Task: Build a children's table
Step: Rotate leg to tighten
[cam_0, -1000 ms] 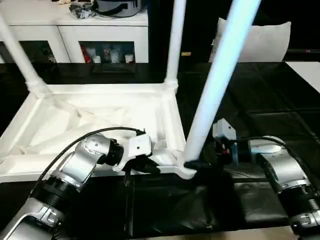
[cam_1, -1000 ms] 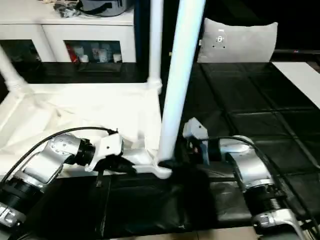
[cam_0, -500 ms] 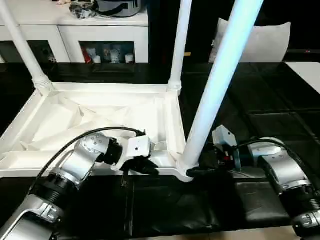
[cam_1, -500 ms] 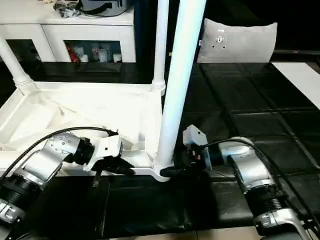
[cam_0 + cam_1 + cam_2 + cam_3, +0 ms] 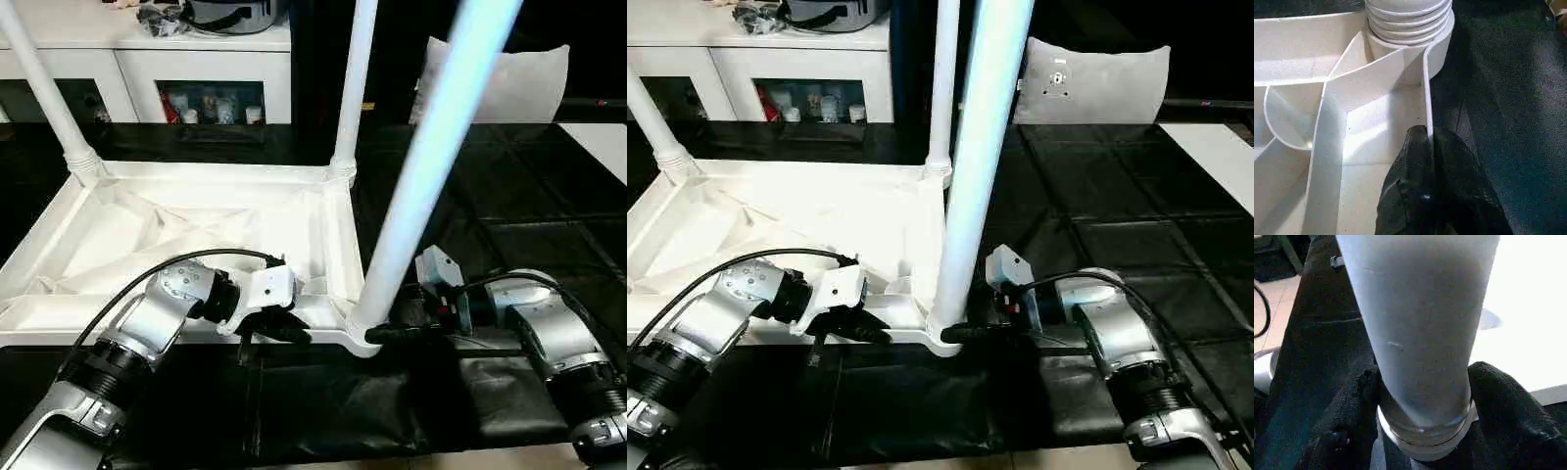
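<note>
The children's table lies upside down, its white ribbed tabletop [image 5: 196, 230] on a black mat. Two legs stand in its far corner sockets, one [image 5: 41, 83] at the left and one [image 5: 354, 78] at the right. A third leg [image 5: 423, 186] rises, leaning right, from the near right socket. My left gripper [image 5: 281, 331] is shut on the tabletop's near rim [image 5: 1426, 88], pinching the thin wall just left of that socket. My right gripper [image 5: 380, 333] reaches in from the right, and its fingers [image 5: 1503, 404] press both sides of the third leg's ringed base [image 5: 1422, 431].
A white cabinet [image 5: 201, 54] with small items on its shelf stands at the back. A grey cushion [image 5: 519, 78] leans at the back right, and a white surface [image 5: 600, 137] shows at the right edge. Black mat [image 5: 323, 411] covers the floor near me.
My right gripper's fingers have closed in on the base of the near right leg. The left gripper keeps its hold on the rim. The tabletop has shifted slightly.
</note>
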